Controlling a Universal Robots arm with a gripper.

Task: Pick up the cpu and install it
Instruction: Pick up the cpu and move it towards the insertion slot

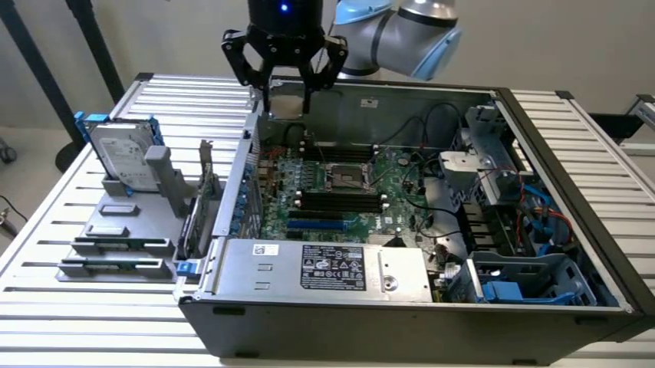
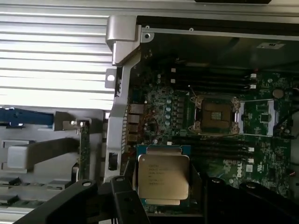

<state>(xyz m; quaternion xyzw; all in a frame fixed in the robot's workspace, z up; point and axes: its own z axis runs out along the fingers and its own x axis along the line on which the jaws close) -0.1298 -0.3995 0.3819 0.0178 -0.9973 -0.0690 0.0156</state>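
The cpu, a small square chip with a dull silver top on a green board, hangs between my black fingers. My gripper is shut on it above the back left corner of the open computer case. In the exterior view the cpu shows as a pale square just under the fingertips. The open cpu socket sits in the middle of the green motherboard, below the gripper and toward the case's front. In the wrist view the socket lies apart from the chip, its metal frame open.
A silver hard drive in a blue frame stands upright on the grey fixture at the exterior view's left. The power supply fills the case's front. A drive cage and cables crowd the exterior view's right.
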